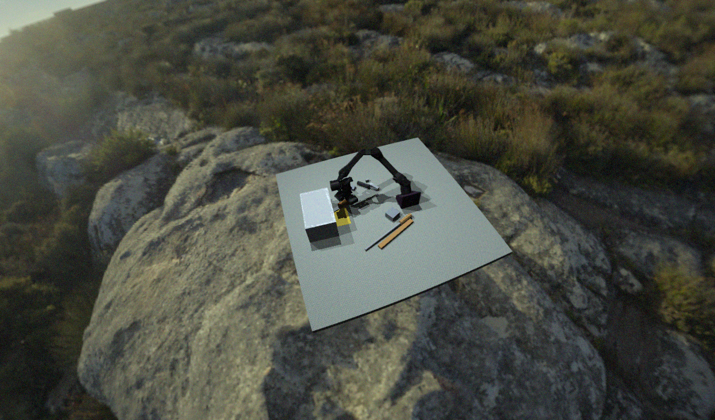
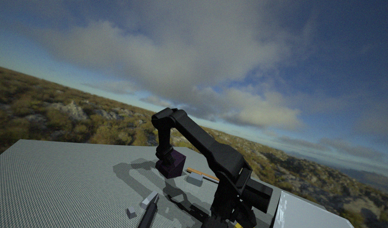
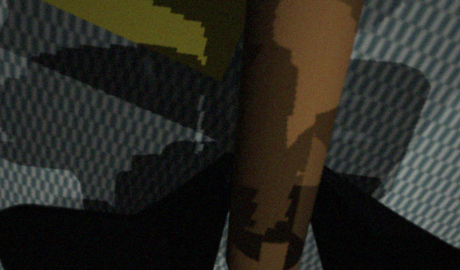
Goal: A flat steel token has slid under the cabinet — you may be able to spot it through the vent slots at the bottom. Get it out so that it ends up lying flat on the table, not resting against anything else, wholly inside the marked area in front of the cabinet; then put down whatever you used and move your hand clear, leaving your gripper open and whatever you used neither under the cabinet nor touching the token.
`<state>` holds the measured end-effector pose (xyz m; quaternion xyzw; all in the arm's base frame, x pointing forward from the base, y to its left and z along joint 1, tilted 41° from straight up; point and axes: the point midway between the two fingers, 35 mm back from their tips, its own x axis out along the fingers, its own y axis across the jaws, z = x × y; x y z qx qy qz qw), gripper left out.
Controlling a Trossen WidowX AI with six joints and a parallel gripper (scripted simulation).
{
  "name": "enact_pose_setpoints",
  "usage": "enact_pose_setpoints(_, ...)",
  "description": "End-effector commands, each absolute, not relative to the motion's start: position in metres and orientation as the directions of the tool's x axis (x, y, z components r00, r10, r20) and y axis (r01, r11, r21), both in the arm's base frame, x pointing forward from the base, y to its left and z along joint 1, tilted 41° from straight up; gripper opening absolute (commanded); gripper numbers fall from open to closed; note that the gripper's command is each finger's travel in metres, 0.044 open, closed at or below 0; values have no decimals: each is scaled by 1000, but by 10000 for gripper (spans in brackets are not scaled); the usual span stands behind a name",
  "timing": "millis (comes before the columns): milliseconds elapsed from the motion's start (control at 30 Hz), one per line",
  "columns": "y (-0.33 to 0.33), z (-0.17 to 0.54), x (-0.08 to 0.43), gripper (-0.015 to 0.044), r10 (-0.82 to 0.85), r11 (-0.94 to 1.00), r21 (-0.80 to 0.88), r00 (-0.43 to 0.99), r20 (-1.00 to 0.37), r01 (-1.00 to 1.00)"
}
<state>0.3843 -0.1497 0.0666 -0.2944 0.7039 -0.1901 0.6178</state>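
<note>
holding a tool by its orange-brown handle point(image 1: 342, 204) point(image 3: 320, 71): gripper point(image 1: 344, 199) point(image 2: 214, 222) point(image 3: 269, 166) is closed on it, one finger each side. tool's working end isn't readable, so can't tell if it's under the cabinet or touching anything.

just past the fingers, yellow marked area point(image 1: 344, 221) point(image 2: 238, 225) point(image 3: 139, 26), partly shadowed. no token visible on the part that shows.

beyond that, white-topped cabinet point(image 1: 318, 207) point(image 2: 308, 212). token not visible in any view; probably still underneath, but vent slots can't be made out.

farther off, back toward the arm base: grey block point(image 1: 392, 213) point(image 2: 194, 178) and thin rod with orange handle point(image 1: 379, 238) point(image 2: 210, 179), both on the table point(image 1: 402, 282) point(image 2: 62, 175) point(image 3: 440, 150), unused.

status: tool in hand, retrieval not shown done. left: get token flat inside yellow, park tool away from it, open up, back off.
</note>
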Motion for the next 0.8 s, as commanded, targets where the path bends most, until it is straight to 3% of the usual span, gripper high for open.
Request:
enact_pose_setpoints(0,-149,66,390,0,-651,753,-634,-61,-756,-174)
enact_pose_setpoints(767,-133,48,387,0,-650,754,-633,-61,-757,-174)
